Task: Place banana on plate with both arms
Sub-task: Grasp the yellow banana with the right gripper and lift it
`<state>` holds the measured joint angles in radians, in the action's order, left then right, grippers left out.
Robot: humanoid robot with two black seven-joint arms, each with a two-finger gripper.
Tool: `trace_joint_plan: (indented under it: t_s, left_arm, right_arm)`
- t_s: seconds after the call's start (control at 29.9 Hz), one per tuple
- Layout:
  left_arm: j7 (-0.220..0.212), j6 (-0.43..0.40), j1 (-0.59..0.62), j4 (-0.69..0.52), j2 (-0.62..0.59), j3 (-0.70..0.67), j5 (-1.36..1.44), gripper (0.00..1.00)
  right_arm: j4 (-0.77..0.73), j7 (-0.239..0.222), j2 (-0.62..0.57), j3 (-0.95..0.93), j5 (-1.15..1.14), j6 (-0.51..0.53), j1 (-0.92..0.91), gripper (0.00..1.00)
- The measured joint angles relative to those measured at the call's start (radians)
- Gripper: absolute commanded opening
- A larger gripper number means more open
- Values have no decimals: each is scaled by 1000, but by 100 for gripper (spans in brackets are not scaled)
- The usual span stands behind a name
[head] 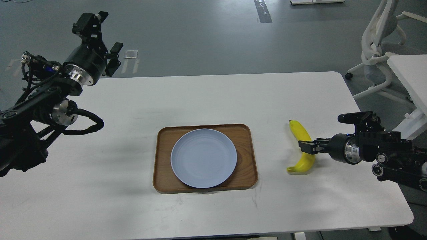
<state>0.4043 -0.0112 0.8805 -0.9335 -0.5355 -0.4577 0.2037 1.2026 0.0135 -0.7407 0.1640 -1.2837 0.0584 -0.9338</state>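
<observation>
The yellow banana (302,133) lies on the white table (213,96), to the right of the tray. The pale blue plate (203,157) sits empty on the brown wooden tray (247,133) at the table's middle. My right gripper (308,147) comes in from the right, low over the table, with its dark fingers across the banana's middle. I cannot tell whether they have closed on it. My left gripper (100,36) is raised above the table's far left corner, far from the banana, with its fingers spread and nothing between them.
A white office chair (377,50) and a second white table (408,76) stand off to the right. Grey floor lies beyond the table's far edge.
</observation>
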Motion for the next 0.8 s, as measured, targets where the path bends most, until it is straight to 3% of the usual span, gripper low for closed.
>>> trace_joint_plan:
  t_s: [0.3, 0.43, 0.53, 0.7, 0.8]
  left_arm:
    - [2, 3, -5, -1, -10, 2, 5, 98]
    - [2, 4, -10, -1, -11, 2, 9, 98]
    - [1, 6, -10, -1, -10, 2, 10, 98]
    - [1, 13, -10, -1, -9, 3, 10, 98]
    - [1, 24, -10, -1, -14, 4, 10, 98]
  right_arm:
    - [-26, 3, 37, 0, 0, -7, -8, 5]
    - [-16, 34, 33, 1, -3, -7, -73, 5]
    - [7, 111, 36, 19, -61, -6, -166, 5]
    - [20, 310, 94, 74, -260, -3, -312, 5]
    - [3, 381, 160, 95, -351, -3, -361, 4]
